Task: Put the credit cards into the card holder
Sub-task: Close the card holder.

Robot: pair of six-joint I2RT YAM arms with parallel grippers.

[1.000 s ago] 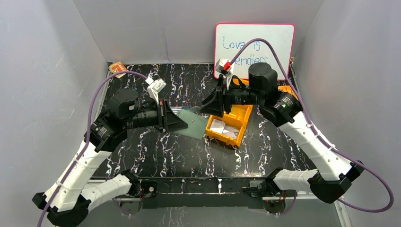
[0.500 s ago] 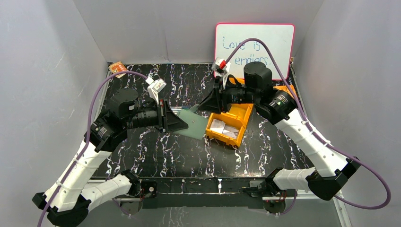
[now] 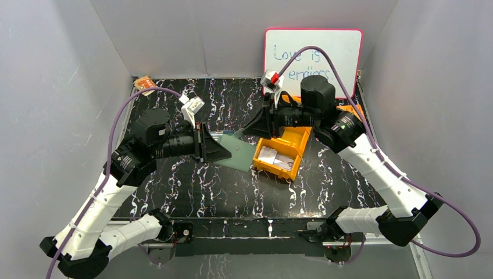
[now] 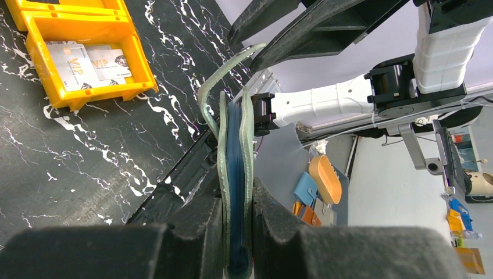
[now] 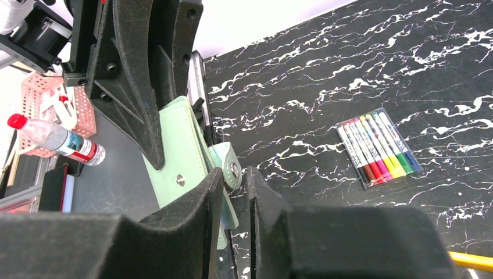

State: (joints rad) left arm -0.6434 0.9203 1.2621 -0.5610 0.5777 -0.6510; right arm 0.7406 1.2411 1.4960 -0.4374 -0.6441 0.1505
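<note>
My left gripper (image 3: 228, 152) is shut on the card holder (image 3: 239, 153), a pale green wallet held off the table; the left wrist view shows it edge-on (image 4: 235, 145) with blue pockets inside. Its side tab (image 5: 233, 169) curls up to my right gripper (image 5: 235, 172). Those jaws stand narrowly apart with the tab at their tips, and whether they pinch it does not show. From above, the right gripper (image 3: 249, 131) sits at the holder's far corner. The credit cards (image 3: 274, 158) lie in the orange bin (image 3: 297, 143), where the left wrist view (image 4: 87, 61) shows them as pale.
A pack of coloured markers (image 5: 378, 145) lies on the black marble table beyond the right gripper. A whiteboard (image 3: 314, 53) leans on the back wall. A small orange packet (image 3: 144, 84) sits at the far left corner. Grey walls enclose three sides.
My right gripper has shifted slightly left and back to the holder's tab, and its jaws have narrowed. The left arm and the holder have stayed put.
</note>
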